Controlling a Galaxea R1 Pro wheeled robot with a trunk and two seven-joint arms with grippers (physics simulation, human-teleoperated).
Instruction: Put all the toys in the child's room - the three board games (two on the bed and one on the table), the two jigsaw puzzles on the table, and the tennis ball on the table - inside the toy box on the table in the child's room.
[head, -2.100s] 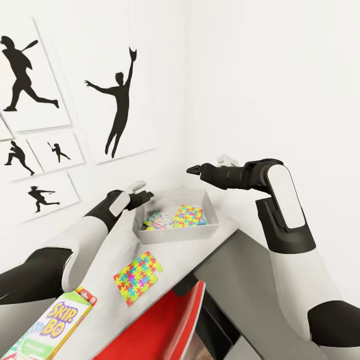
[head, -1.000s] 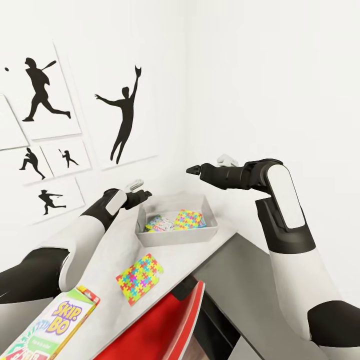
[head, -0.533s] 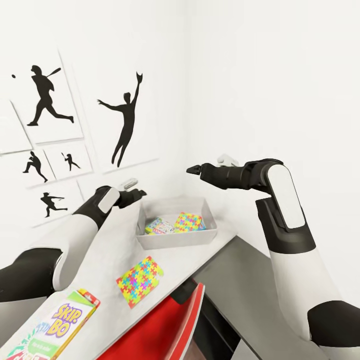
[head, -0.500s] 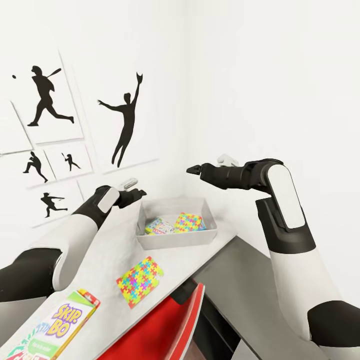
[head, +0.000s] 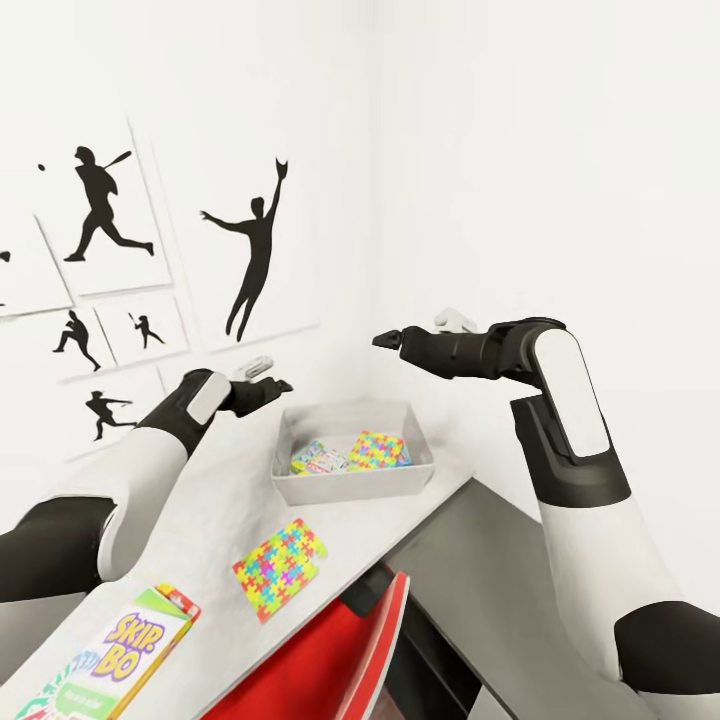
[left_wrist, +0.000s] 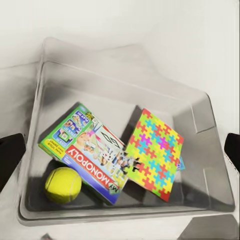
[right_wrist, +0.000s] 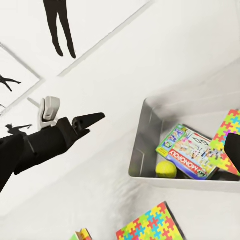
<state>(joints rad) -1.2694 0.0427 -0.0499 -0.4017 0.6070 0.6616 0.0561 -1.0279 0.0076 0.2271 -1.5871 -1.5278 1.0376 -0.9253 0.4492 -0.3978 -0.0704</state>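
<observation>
The left end effector hangs above the surface, just off the toy box's left rim, its fingers apart and carrying nothing; in its wrist view the two black tips sit wide at either side. The right end effector is poised higher, over the box's far edge, and I cannot tell whether its fingers are parted.

Inside the toy box lie a Monopoly board game, one jigsaw puzzle leaning across it, and the tennis ball tucked in a corner.

What's left on the surface: the second jigsaw puzzle lies flat near the front edge, nearer the robot than the box. The Skip-Bo board game sits closer in still, long axis running roughly toward the box. Both lie back along the left arm's side, so my call is the left end effector must pull back toward the robot; it looks the nearer one.
</observation>
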